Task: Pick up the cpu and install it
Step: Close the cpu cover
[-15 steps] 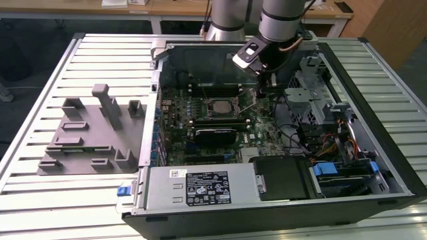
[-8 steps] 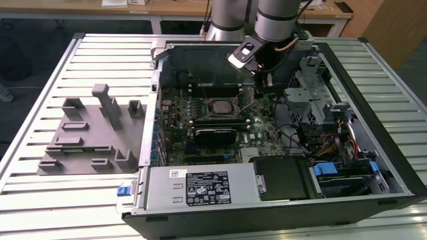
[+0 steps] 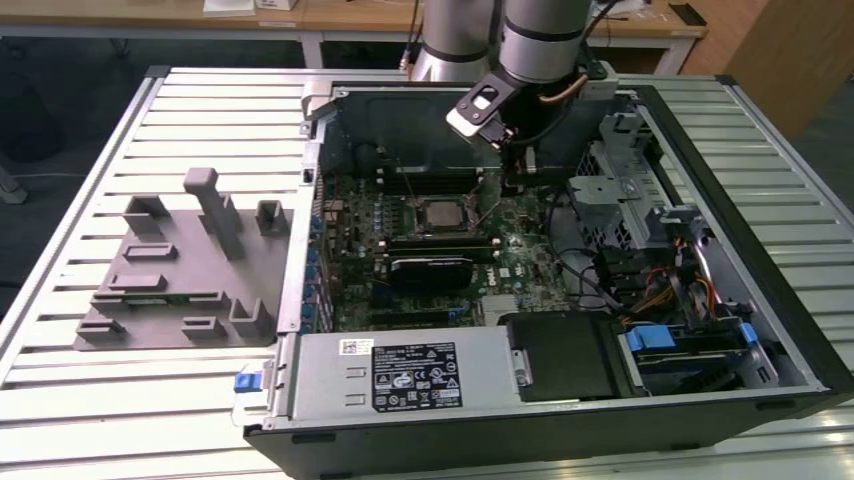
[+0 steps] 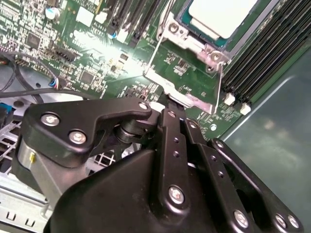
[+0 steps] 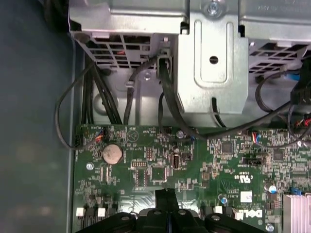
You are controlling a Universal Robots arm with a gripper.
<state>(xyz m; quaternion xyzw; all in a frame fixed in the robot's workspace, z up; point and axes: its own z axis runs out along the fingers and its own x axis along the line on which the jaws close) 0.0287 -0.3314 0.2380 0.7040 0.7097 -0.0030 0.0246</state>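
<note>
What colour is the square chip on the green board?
The cpu is pale silver-beige, best seen in the second wrist view.

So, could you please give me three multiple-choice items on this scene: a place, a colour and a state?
1. Where is the cpu? A in its socket; B on the table; C in the claw.
2. What colour is the motherboard? A blue; B green; C red.
3. How is the claw? A wide open; B shut on a cable; C shut, empty.
Answers: A, its pale top lies inside the socket frame in the second wrist view; B, the board is green in both wrist views; C, the tips meet with nothing between them in the first wrist view.
</note>
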